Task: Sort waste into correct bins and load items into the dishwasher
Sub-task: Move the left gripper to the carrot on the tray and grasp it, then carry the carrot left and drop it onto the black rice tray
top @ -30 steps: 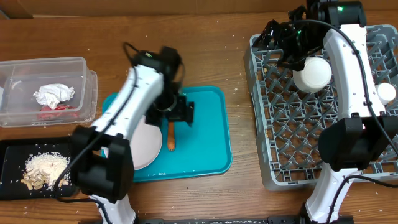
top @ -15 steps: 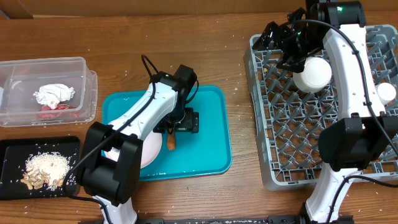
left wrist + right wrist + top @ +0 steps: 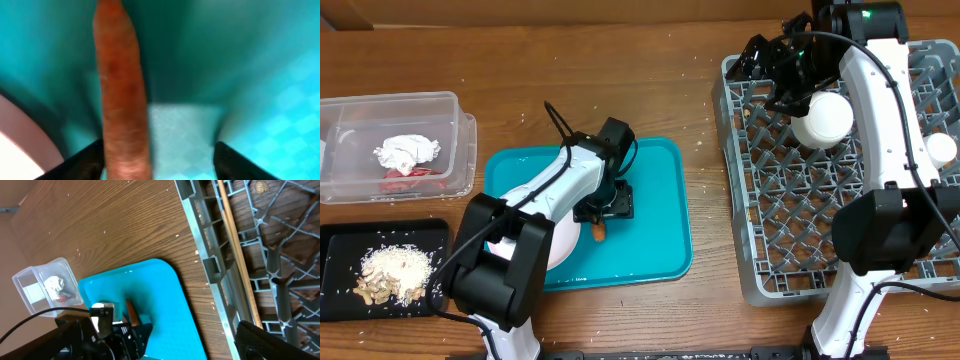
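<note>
Left gripper (image 3: 602,212) hangs low over the teal tray (image 3: 660,230), jaws partly apart around the thin orange carrot (image 3: 122,100) and clamping nothing. The carrot lies closer to one finger, so the arm should centre first, close gently, then lift clear of the small plate (image 3: 560,245).

Wooden table (image 3: 620,80), clear tub (image 3: 350,130) and black tray (image 3: 340,250) left, teal tray (image 3: 655,220) centre, grey rack (image 3: 790,200) right
</note>
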